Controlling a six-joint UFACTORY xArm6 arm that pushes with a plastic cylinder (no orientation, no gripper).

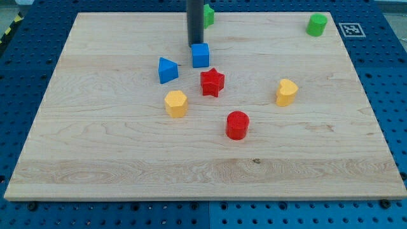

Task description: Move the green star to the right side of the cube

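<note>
The green star (208,14) sits near the view's top edge of the wooden board (95,159), partly hidden behind the dark rod. The blue cube (200,55) lies just below it, toward the view's bottom. My tip (194,43) rests at the cube's top-left edge, between the green star and the cube, touching or almost touching the cube.
A blue triangular block (167,70) lies left of the cube. A red star (212,83) is below the cube, a yellow hexagonal block (176,103) lower left, a red cylinder (237,124) lower, a yellow block (287,92) at right, a green cylinder (317,25) top right.
</note>
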